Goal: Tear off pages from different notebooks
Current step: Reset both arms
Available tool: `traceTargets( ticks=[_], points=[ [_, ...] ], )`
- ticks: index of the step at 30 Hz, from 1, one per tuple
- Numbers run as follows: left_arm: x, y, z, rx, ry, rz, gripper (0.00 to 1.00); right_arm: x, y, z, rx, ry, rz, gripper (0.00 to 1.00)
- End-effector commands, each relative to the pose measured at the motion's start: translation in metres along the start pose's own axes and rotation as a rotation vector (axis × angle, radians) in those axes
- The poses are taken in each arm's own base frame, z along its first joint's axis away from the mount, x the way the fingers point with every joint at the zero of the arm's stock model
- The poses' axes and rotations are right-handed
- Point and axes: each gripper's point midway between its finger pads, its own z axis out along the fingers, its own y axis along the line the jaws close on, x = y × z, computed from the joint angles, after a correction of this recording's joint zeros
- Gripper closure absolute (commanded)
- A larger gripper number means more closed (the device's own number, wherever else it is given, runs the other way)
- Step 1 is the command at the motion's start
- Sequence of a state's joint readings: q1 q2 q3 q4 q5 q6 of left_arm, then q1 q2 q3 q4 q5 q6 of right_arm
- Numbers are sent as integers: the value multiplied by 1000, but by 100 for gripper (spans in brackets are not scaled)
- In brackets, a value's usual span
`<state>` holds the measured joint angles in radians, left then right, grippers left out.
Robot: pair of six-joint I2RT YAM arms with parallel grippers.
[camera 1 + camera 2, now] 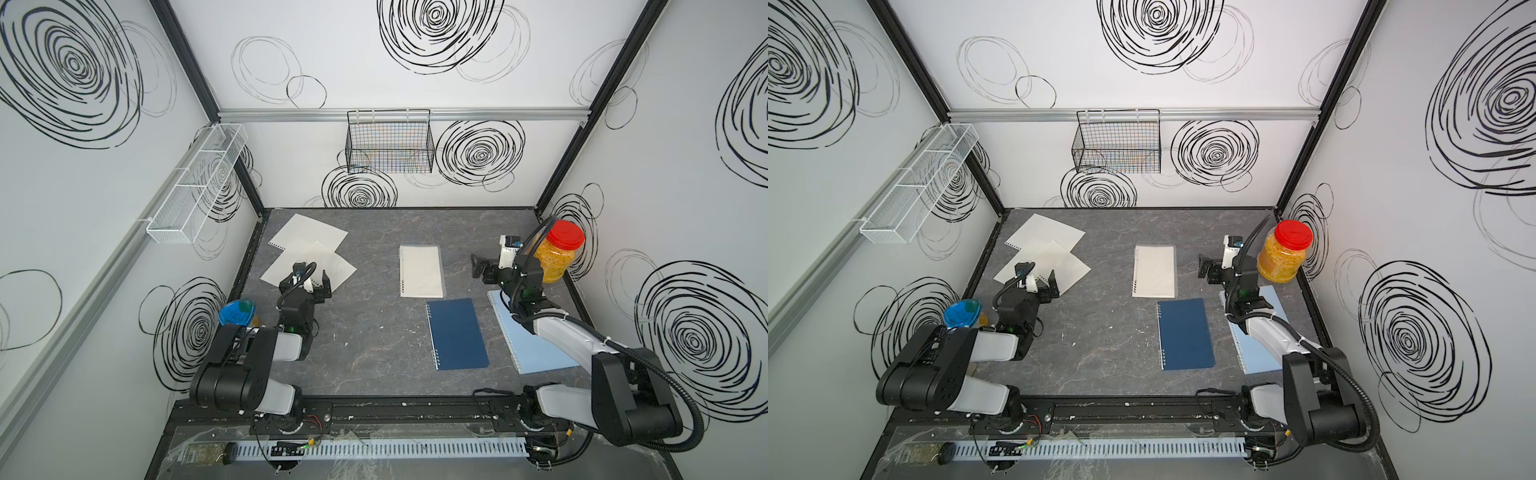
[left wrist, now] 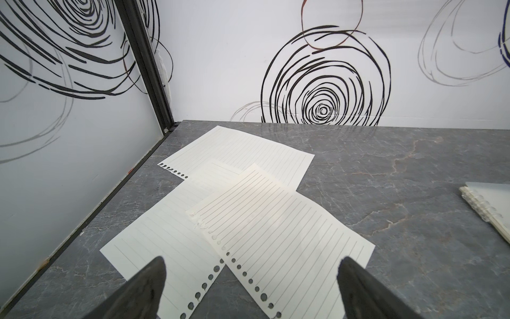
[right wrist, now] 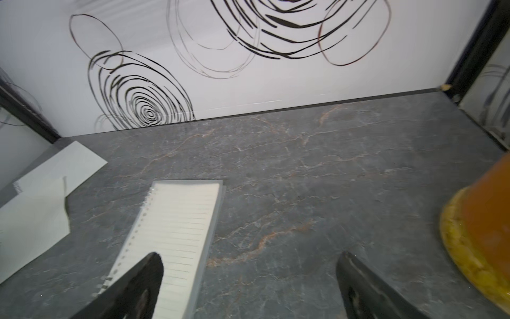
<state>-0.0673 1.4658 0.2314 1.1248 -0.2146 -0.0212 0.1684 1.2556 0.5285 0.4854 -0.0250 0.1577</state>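
Lying on grey marbled tabletop (image 1: pixel 374 357): pages (image 1: pixel 307 237), notebooks (image 1: pixel 457 332); swirl-printed walls (image 1: pixel 324 41) around.

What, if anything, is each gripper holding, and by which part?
Nothing is held. The left gripper stands open over the loose pages. The right gripper stands open near the clear-cover notebook, with nothing between its jaws.

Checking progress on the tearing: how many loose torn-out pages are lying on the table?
3, clustered at the table's far left corner: the far page nearest the back wall, the left page along the side wall, the top page overlapping both. More could hide underneath.
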Motion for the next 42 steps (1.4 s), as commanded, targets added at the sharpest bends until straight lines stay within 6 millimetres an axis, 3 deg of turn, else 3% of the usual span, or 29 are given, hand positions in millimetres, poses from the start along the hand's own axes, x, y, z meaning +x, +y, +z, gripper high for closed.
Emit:
traceTargets(
  ticks=[1, 9, 16, 21, 22, 23, 25, 27, 29, 30, 34, 42],
  points=[
    [-20, 0, 0, -7, -75, 1, 1, -25, -29, -9, 149, -112, -77, 0],
    [-20, 0, 0, -8, -75, 1, 1, -3, -66, -10, 164, -116, -40, 0],
    [-20, 0, 0, -8, -75, 1, 1, 6, -79, -21, 179, -101, -38, 0],
    [-21, 0, 0, -7, -76, 1, 1, 33, -100, -28, 232, -116, 24, 0],
    [-20, 0, 0, -8, -75, 2, 1, 35, -100, -29, 223, -147, 21, 0],
    [-20, 0, 0, -7, -75, 1, 1, 50, -101, -26, 211, -154, 15, 0],
    [-20, 0, 0, -7, -75, 1, 1, 41, -75, -17, 53, -238, -76, 0],
    [-20, 0, 0, -7, -73, 1, 1, 62, -73, -2, 52, -3, -70, 0],
    [-20, 0, 0, -8, -74, 1, 1, 49, -67, -6, 16, -145, -126, 0],
    [-20, 0, 0, -7, -74, 1, 1, 46, -69, -11, 26, -188, -119, 0],
    [-21, 0, 0, -7, -75, 1, 1, 58, -77, 2, 83, -18, -63, 0],
    [-21, 0, 0, -8, -75, 1, 1, 54, -79, 2, 106, -36, -68, 0]
  ],
)
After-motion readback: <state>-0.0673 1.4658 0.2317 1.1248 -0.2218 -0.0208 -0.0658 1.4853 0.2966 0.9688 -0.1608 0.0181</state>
